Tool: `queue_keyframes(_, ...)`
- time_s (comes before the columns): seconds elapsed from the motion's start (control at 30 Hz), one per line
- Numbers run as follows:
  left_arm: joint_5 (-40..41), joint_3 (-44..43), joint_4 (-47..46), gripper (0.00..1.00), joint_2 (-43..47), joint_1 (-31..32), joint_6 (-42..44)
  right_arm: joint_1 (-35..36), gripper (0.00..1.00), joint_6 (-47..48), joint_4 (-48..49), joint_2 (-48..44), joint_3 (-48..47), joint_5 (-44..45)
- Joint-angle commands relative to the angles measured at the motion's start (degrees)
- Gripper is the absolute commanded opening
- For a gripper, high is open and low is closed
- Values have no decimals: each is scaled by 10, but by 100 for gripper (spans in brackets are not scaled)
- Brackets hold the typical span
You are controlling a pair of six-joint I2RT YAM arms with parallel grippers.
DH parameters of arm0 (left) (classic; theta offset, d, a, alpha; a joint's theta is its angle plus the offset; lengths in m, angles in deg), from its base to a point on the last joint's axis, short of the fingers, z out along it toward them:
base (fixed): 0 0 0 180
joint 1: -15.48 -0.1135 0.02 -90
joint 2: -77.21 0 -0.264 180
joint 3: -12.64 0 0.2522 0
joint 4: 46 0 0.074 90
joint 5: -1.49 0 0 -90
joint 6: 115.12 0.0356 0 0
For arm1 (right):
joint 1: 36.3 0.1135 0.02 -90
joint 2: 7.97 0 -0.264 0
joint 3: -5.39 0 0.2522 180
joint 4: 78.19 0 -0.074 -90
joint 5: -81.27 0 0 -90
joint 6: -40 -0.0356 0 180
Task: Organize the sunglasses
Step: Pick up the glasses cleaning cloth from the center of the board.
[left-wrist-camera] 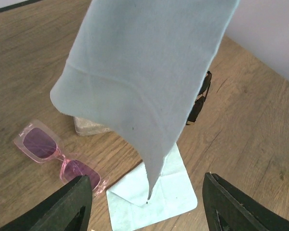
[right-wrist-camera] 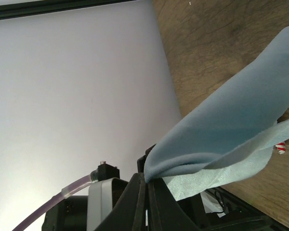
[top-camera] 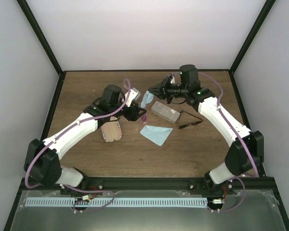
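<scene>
Left wrist | sunglasses (left-wrist-camera: 61, 158) | clear-pink rectangular frame, purple lenses | on table (left-wrist-camera: 260, 144)

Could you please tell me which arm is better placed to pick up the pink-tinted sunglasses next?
Probably left: the left gripper is open, with the pink-tinted sunglasses lying just beside its fingers, whereas the right gripper is shut on a blue cloth held up in the air.

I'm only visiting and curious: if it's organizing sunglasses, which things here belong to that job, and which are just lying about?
Part of the job: pink-framed sunglasses with purple lenses; thin black wire-framed sunglasses.
Also part of it: flat light blue cloth; hanging light blue cloth; clear grey case; oval pink-striped case.
</scene>
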Motion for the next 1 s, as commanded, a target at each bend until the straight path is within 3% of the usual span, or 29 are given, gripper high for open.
queue_keyframes(0.0, -12, 10, -18, 59, -6, 2, 0, -3, 1, -4, 10, -19, -27, -11)
queue_keyframes(0.13, -15, 7, -18, 49, -13, 2, -1, -3, 1, -4, 10, -22, -23, -11)
queue_keyframes(0.27, -9, 4, -20, 48, -13, 2, -6, -3, 1, -4, 12, -24, -21, -14)
queue_keyframes(0.6, 3, -9, -19, 34, -26, 2, -11, -3, 1, -2, 14, -26, -15, -21)
queue_keyframes(0.7, -1, -10, -22, 38, -27, 2, -15, -3, 1, 0, 11, -27, -14, -24)
queue_keyframes(0.8, 6, -7, -31, 57, -20, 2, -19, -3, 1, 2, 11, -28, -12, -25)
queue_keyframes(0.97, 27, -1, -49, 58, -12, 2, -28, -3, 1, 0, 15, -29, -11, -25)
